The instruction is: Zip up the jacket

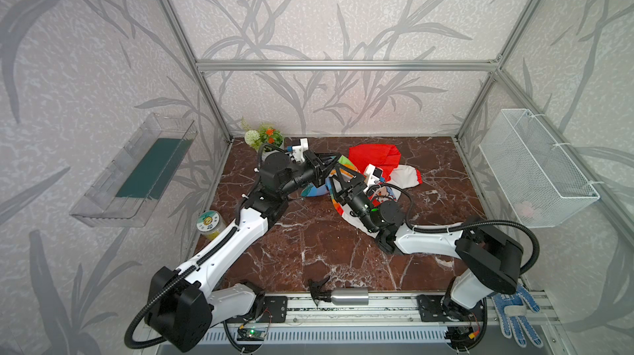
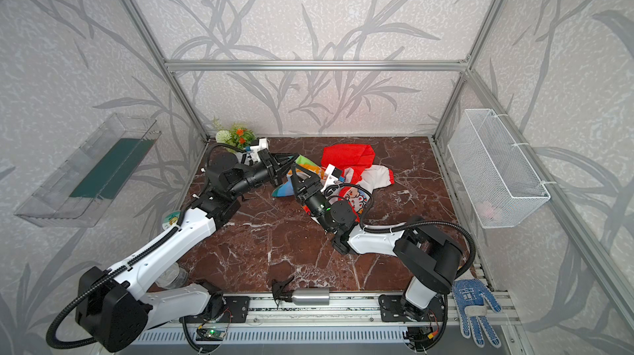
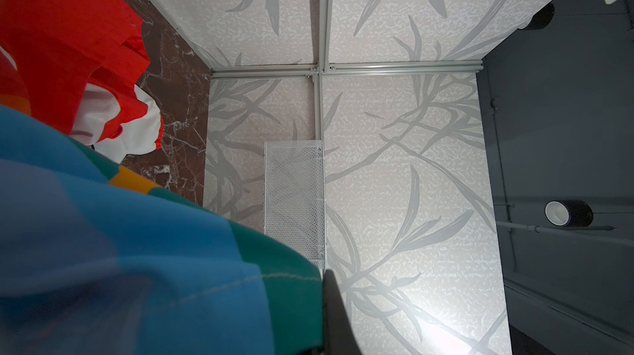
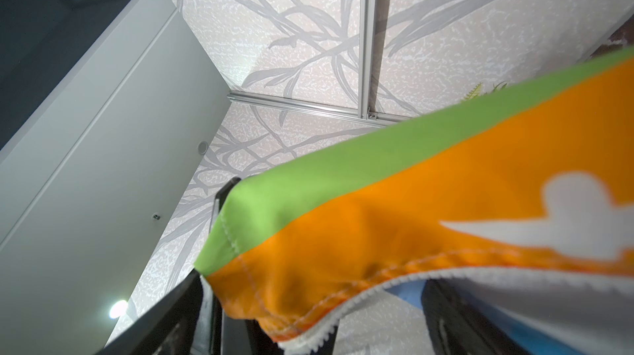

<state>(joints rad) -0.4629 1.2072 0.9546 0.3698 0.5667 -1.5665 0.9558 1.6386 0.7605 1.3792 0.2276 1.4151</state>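
Jacket (image 2: 375,174) in a crumpled heap toward the back of the marble desk (image 1: 308,233), right of centre in both top views, its red hood (image 1: 374,157) nearest the rear wall and a white sleeve (image 1: 406,175) with a red cuff flung out to the side. The left end effector (image 1: 335,160) is pinched tight on a raised fold of the rainbow-striped panel (image 3: 103,233), while the right end effector (image 1: 347,173) stands wide apart just beside it, an orange-and-green hem (image 4: 377,226) draped across its fingers (image 4: 164,319) but not clamped. Along that hem runs the white zipper tape (image 4: 356,298), its teeth showing; the slider cannot be made out. A cartoon print (image 2: 353,195) shows on a white panel beneath the right wrist. Thin, light and limp, the cloth will likely sag, bunch and slip under any pull, so the better holds look to be the stitched front edge beside the teeth, kept taut, and the slider's tab once found.
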